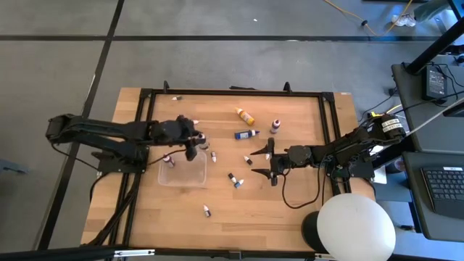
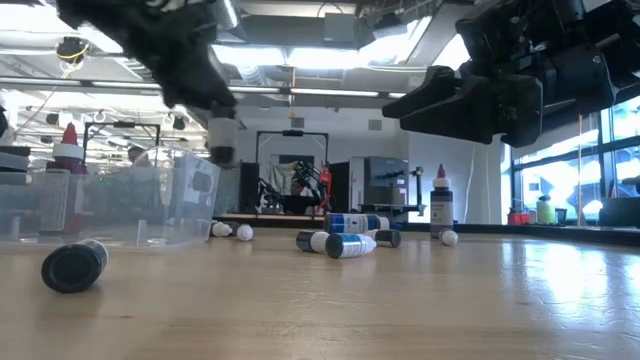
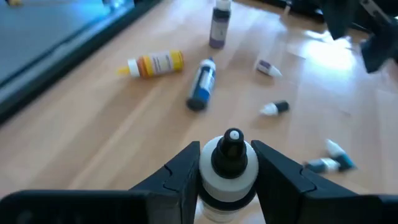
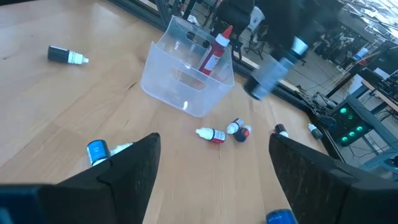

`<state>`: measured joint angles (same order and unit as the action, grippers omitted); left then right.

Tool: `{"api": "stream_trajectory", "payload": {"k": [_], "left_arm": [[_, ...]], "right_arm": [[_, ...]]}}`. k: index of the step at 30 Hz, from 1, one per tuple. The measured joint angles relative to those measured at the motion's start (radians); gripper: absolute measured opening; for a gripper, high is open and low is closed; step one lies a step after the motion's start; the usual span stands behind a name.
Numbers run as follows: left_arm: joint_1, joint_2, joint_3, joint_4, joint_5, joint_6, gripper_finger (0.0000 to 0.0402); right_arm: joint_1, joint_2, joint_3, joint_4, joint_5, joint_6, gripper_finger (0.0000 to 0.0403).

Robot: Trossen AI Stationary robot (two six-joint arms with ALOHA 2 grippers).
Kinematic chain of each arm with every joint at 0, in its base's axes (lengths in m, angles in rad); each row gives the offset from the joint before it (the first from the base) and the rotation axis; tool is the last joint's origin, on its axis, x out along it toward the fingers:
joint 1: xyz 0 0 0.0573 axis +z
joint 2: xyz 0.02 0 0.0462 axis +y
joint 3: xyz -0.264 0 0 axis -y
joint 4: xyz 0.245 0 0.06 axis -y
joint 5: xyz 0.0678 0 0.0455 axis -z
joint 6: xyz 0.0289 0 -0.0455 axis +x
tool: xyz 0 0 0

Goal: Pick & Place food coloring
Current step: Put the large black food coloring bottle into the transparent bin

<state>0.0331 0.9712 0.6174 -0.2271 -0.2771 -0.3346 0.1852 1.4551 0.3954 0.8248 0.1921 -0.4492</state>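
Observation:
My left gripper (image 1: 193,147) is shut on a small white food coloring bottle with a dark tip (image 3: 228,163) and holds it in the air over the far rim of the clear plastic tray (image 1: 194,178). A red bottle (image 4: 215,51) leans inside the tray against its wall. More food coloring lies loose on the table: an orange-yellow bottle (image 1: 244,114), a blue one (image 1: 246,134), a dark one standing upright (image 1: 275,126) and several tiny ones (image 1: 234,180). To the right of the table's middle my right gripper (image 1: 264,165) hangs open, with nothing between its fingers. My left gripper pinches the bottle's white cap (image 3: 227,182), just below the dark tip, between its two fingers (image 3: 180,173). The fingers slant down from the table's left and lie along the bottle, with the cap end (image 2: 222,154) pointing back up toward the wrist. The bottle hangs clear of table and tray.
Black frame rails (image 1: 232,92) run along the table's far, left and right sides. A white dome-shaped object (image 1: 355,226) sits at the near right corner. One tiny bottle (image 1: 207,211) lies alone toward the near edge; bare wood surrounds it.

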Motion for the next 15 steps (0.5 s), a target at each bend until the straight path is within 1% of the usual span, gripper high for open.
{"api": "stream_trajectory", "payload": {"k": [3, 6, 9, 15], "left_arm": [[-0.080, -0.048, 0.000, -0.066, -0.027, -0.078, 0.0118], [-0.165, -0.071, 0.000, -0.098, -0.064, -0.128, 0.0118], [-0.249, -0.074, 0.000, -0.129, -0.137, -0.186, 0.0122], [-0.380, -0.074, 0.000, -0.266, -0.275, -0.285, 0.0118]], "right_arm": [[0.000, 0.000, 0.000, 0.001, 0.000, 0.000, 0.0302], [0.000, 0.000, 0.000, 0.001, 0.000, 0.000, 0.0302], [0.000, 0.000, 0.000, 0.001, 0.000, 0.000, 0.0302], [0.000, 0.000, 0.000, 0.006, 0.000, 0.000, 0.0302]]}}
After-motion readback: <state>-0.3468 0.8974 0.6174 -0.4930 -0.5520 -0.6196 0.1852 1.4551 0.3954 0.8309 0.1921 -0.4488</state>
